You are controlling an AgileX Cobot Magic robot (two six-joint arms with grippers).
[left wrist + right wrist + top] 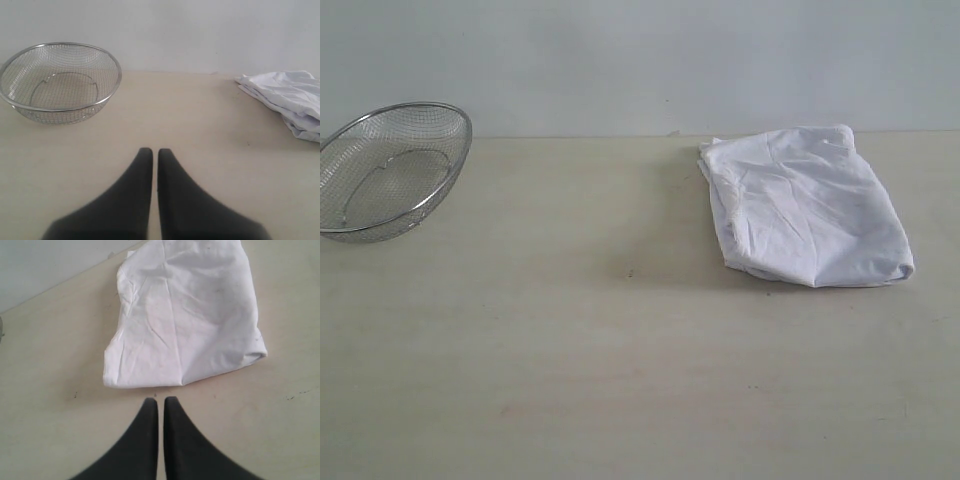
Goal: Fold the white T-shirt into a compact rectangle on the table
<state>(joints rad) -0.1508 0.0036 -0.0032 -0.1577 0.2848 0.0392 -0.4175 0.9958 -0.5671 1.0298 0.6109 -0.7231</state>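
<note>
**Folded white T-shirt lies on bench, both grippers closed and empty**

Exterior view: The white T-shirt [810,205] lies folded into a rough, creased rectangle on the right side of the pale wood-grain bench [570,350]. It sits close to the far edge, where the bench meets a plain light wall [640,60]. Only plain white cloth faces up, and layered edges show along the shirt's left side. A wire basket [390,170] sits at the far left, well apart from the shirt, with a broad stretch of bench and a few dark specks between them.

Left wrist view: The left gripper [155,152] is closed, its two dark fingers drawn together with only a hairline slit between them, and it grips nothing. It is over open bench [200,125]. The wire basket [60,82] stands ahead of it near the wall, open side up. Part of the T-shirt [290,95] shows with its stacked folds, cut off by the frame's edge and well apart from the gripper.

Right wrist view: The right gripper [160,401] is likewise closed, its fingers nearly meeting, with nothing between them. Its tips point at the near edge of the T-shirt [185,320] and are high above the bench, well away from the cloth. The shirt lies flat on the bench [280,430], with wrinkles running across its top layer and one corner rounded where the fabric doubles over.
</note>
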